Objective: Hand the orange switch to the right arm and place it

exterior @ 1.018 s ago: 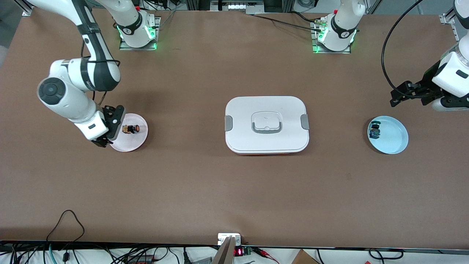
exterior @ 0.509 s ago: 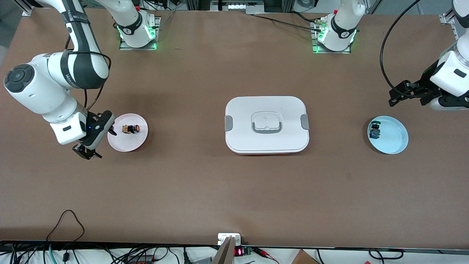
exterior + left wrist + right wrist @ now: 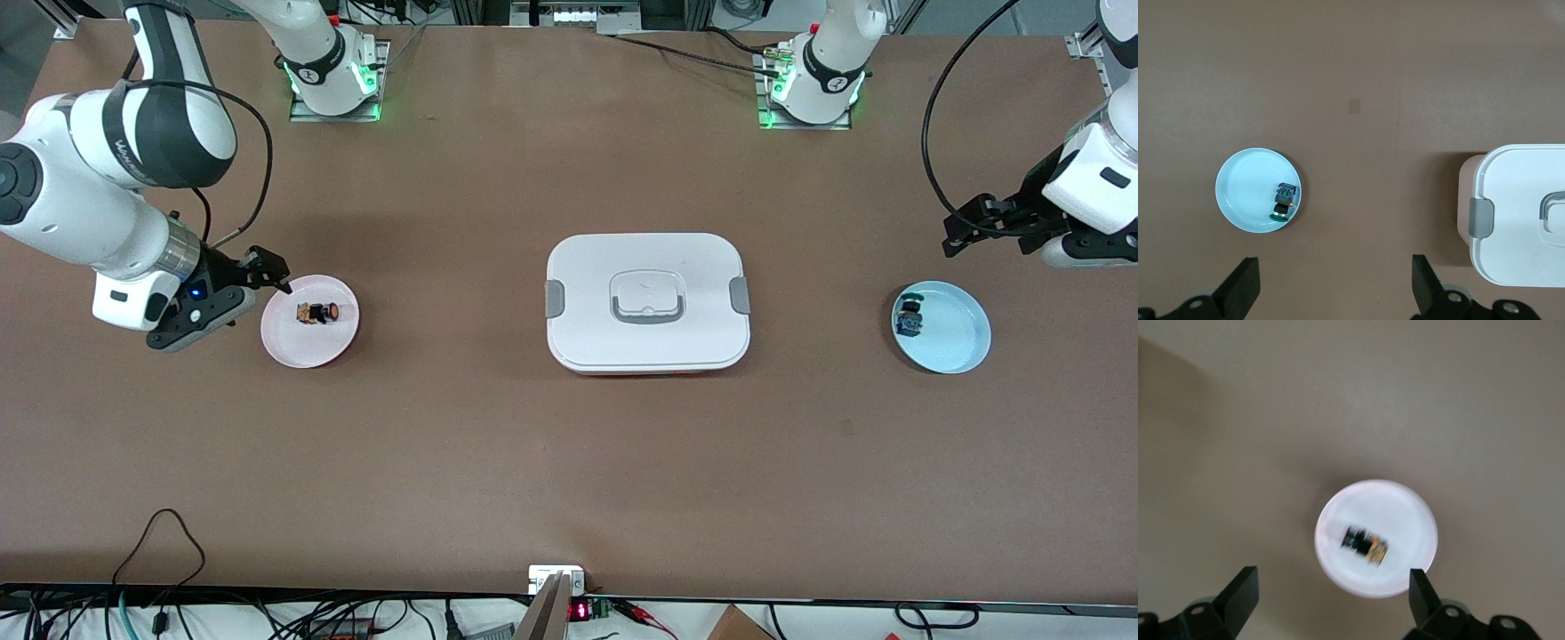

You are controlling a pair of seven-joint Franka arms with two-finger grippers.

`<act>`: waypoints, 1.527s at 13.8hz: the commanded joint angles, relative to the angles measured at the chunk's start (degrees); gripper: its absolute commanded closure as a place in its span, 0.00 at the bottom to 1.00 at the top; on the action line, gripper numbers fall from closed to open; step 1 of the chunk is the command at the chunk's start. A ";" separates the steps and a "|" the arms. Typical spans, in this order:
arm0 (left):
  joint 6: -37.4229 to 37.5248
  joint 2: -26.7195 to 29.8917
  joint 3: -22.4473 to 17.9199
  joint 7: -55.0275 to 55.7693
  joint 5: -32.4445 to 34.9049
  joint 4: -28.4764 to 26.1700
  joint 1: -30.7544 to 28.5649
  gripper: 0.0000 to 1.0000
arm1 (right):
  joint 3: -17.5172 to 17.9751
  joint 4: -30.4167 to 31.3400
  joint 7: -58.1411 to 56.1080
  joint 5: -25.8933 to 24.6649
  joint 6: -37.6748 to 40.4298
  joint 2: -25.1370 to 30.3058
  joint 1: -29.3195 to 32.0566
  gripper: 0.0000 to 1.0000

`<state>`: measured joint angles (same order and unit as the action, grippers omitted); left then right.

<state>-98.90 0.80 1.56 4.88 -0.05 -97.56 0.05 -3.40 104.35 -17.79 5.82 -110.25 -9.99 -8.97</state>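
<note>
The orange switch lies on its side on a small pink plate toward the right arm's end of the table. My right gripper hangs open beside that plate, off its rim, with nothing between its fingers. The right wrist view shows the orange switch on the plate, ahead of the open right gripper. At the left arm's end my left gripper waits open and empty over bare table. In the left wrist view the left gripper has only table between its fingers.
A white lidded box with grey clips sits mid-table. A light blue plate near the left gripper holds a black part with a blue-green face. The left wrist view shows this plate and the box. Cables run along the table's front edge.
The right gripper has risen beside the pink plate, staying open. The orange switch stayed on the plate. The left arm barely moved.
</note>
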 commanded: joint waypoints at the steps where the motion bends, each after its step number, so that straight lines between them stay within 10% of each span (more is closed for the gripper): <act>1: 1.34 -0.27 0.37 -1.19 0.67 1.32 -0.22 0.00 | -0.03 -2.91 16.07 -0.54 7.48 0.59 0.44 0.00; 11: 4.59 -0.09 0.28 -1.10 0.49 2.19 -0.22 0.00 | -0.20 -15.93 18.42 -7.67 18.57 0.85 7.03 0.00; 21: 4.42 -0.36 0.11 -1.28 0.49 2.46 -0.31 0.00 | -0.38 -3.28 17.96 -7.84 8.91 8.06 6.86 0.00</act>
<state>-95.71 0.85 1.57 4.88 -0.05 -96.58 0.03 -3.91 97.23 0.86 -1.30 -98.98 -4.95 -2.23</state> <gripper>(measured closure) 0.000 0.000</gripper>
